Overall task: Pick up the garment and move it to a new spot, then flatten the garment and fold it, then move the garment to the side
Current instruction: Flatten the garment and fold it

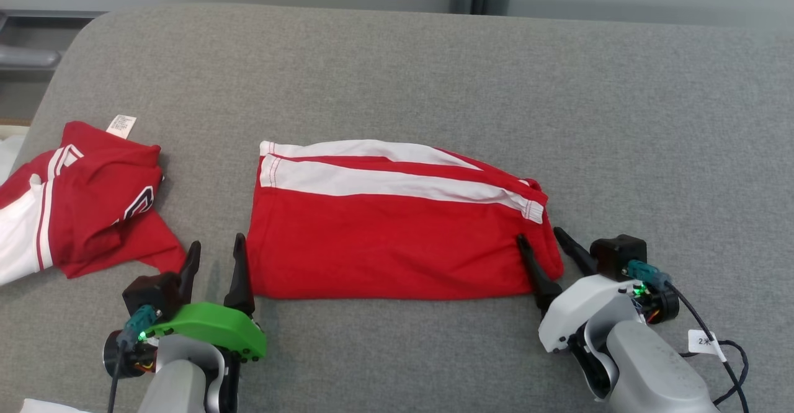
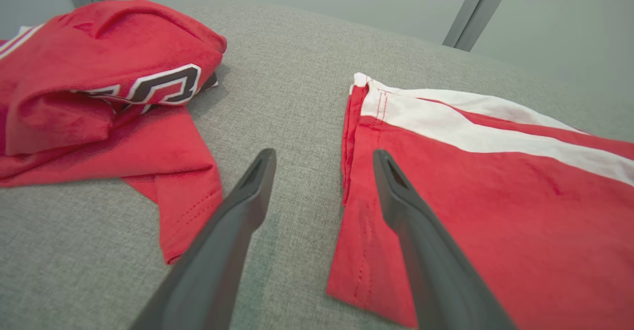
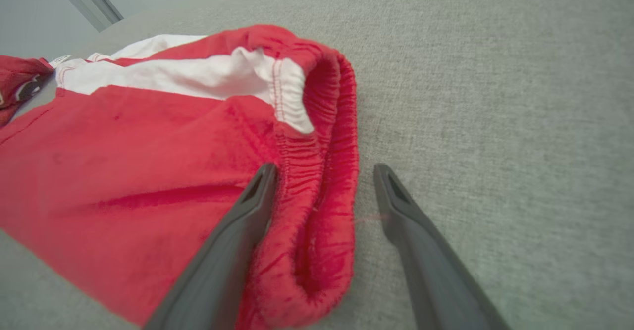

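Note:
The garment [image 1: 93,208], a red jersey with a white sleeve and dark-outlined lettering, lies crumpled at the left edge of the grey surface; it also appears as the garment [image 2: 99,72] and the garment [image 3: 20,82]. My left gripper [image 1: 216,244] is open, between it and a folded red piece with white bands [image 1: 384,245]. In the left wrist view my left gripper [image 2: 323,155] holds nothing, one finger over that folded piece's [image 2: 495,211] left edge. My right gripper [image 1: 539,234] is open, and the right gripper [image 3: 325,167] straddles the elastic end of the folded piece [image 3: 124,161].
The grey padded surface [image 1: 434,78] stretches far back and to the right. A white label [image 1: 121,125] sticks out of the jersey. A black cable with a white tag [image 1: 704,341] hangs by my right wrist. White cloth [image 1: 7,152] lies past the left edge.

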Motion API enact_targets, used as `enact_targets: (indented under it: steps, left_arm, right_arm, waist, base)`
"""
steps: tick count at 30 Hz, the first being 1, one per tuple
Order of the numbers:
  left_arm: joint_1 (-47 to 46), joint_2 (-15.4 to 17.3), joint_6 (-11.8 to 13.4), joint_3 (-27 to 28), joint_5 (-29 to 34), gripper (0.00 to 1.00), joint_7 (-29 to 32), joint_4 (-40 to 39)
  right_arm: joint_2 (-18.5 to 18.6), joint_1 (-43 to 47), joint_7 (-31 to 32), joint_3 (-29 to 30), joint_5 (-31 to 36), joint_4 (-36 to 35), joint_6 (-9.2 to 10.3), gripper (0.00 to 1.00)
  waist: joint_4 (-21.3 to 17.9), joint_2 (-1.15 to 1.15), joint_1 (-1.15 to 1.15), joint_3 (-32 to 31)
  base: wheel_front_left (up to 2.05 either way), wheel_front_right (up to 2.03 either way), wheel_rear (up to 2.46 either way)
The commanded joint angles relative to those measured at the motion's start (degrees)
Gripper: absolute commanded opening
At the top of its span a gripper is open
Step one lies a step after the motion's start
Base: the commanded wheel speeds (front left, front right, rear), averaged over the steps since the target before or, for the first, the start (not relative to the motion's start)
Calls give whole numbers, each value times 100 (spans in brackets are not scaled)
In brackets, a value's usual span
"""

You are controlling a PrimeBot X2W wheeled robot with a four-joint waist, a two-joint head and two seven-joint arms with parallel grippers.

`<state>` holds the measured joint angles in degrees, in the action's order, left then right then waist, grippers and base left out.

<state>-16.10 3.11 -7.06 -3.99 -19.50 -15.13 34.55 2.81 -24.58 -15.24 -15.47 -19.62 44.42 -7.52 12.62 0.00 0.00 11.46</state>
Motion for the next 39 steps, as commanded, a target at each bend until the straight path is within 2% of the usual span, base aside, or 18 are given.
enact_targets:
  steps: [1, 2, 3, 7, 13, 20, 24, 29, 39]
  left_arm:
    - [-7, -4, -28, 21, 74, 100, -2, -42]
    - [15, -7, -31, 30, 88, 100, -2, -56]
    - [37, -8, -36, 46, 86, 100, -2, -59]
    - [95, -13, -48, 87, 120, 100, -2, -81]
    - [171, -15, -45, 86, 52, 100, -2, -68]
    - [296, -10, -45, -23, -13, 100, -2, -75]
    - [296, -3, -45, -108, -61, 100, -2, -60]
    - [278, -5, -46, -286, -215, 100, -2, -47]
    - [347, -4, -46, -522, -280, 100, -3, 74]
  right_arm:
    - [25, 183, 19, -86, -147, 111, 6, 36]
    - [24, 201, 20, -114, -237, 109, 6, 4]
    - [24, 221, 27, -127, -322, 129, 6, 0]
    - [27, 237, 26, -24, -552, 37, 7, 0]
    - [45, 266, 11, 451, -754, -112, 10, 0]
    - [155, 343, 8, 1623, -28, -294, 9, 0]
    - [155, 373, 8, 2002, 101, -474, 7, 0]
    - [90, 290, 9, 1702, -248, -622, 7, 0]
    - [23, 206, 623, -58, -1675, -1598, 6, 0]
  waist:
    - [-7, 0, 0, 2]
    - [-14, 0, 0, 0]
    - [-26, 0, 0, -4]
    - [-86, 0, 0, -31]
    - [-329, 0, 0, -127]
    - [-768, 0, 0, -266]
    - [-913, 0, 0, -302]
    - [-985, 0, 0, -344]
    - [-729, 0, 0, -476]
  base:
    - [0, 0, 0]
    - [0, 0, 0]
    - [0, 0, 0]
    - [0, 0, 0]
    - [0, 0, 0]
    - [0, 0, 0]
    - [0, 0, 0]
    - [0, 0, 0]
    - [0, 0, 0]
